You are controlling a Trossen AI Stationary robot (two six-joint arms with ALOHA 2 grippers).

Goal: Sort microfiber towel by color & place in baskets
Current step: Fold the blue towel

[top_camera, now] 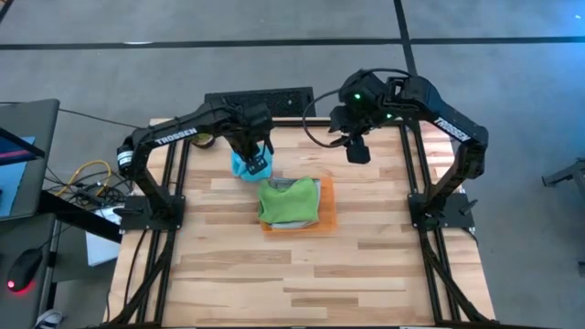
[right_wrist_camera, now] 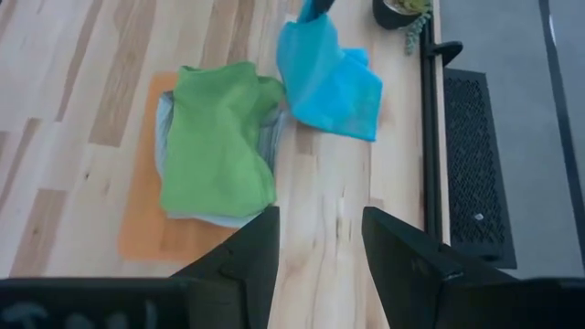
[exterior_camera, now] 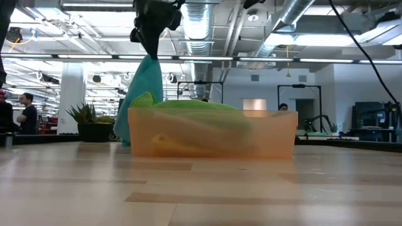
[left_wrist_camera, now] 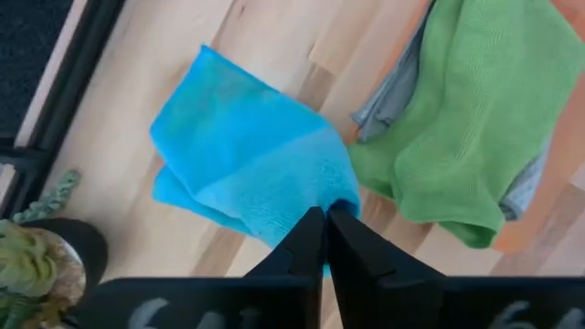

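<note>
The left gripper (left_wrist_camera: pixel 322 219) pinches the blue towel (left_wrist_camera: pixel 242 169), lifting it beside the orange tray (top_camera: pixel 325 212). A green towel (top_camera: pixel 288 201) lies in the tray. The right gripper (right_wrist_camera: pixel 320 239) hangs wide open, holding nothing.

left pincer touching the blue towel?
Touching. Left wrist view shows the left pincer shut on a corner of the blue towel; low view shows it hanging.

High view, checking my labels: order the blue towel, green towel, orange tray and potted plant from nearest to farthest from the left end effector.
1. Blue towel: pinched in the shut left end effector.
2. Potted plant, at the table's far edge, and green towel, on the tray: too close to call.
3. Orange tray, mid-table: its bare rim lies beyond the green towel.
</note>
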